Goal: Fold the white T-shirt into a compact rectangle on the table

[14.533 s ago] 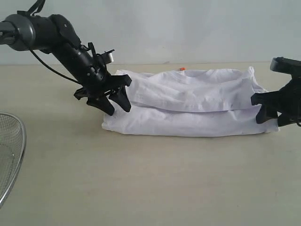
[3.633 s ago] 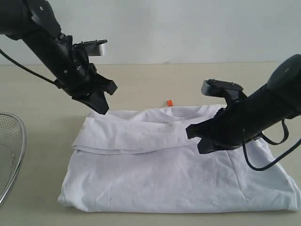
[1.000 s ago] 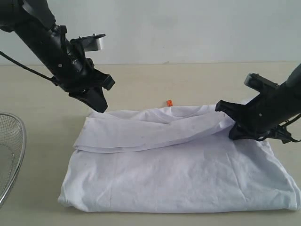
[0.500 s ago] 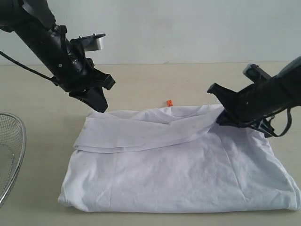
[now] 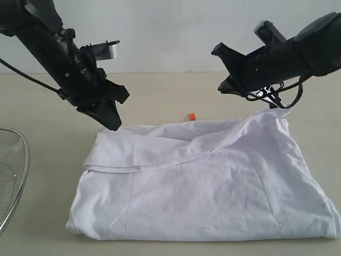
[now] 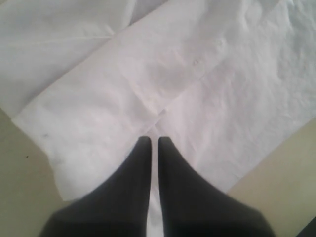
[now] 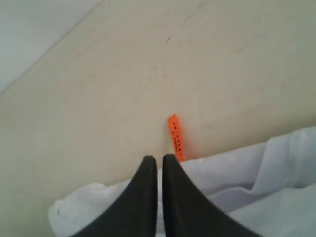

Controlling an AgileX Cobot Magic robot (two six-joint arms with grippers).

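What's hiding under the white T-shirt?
Only the table and a wire-mesh basket show around the white T-shirt. The part beneath it is covered, so anything lying there cannot be seen. Its orange neck tag pokes out from one edge.

A round silver wire-mesh basket (image 5: 15,176) sits at the left edge of the worktop (image 5: 160,90), only partly in view, with a plain pale wall (image 5: 170,32) beyond the far edge.

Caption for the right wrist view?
Shut right gripper hovering over the table by the orange neck tag of the white T-shirt.
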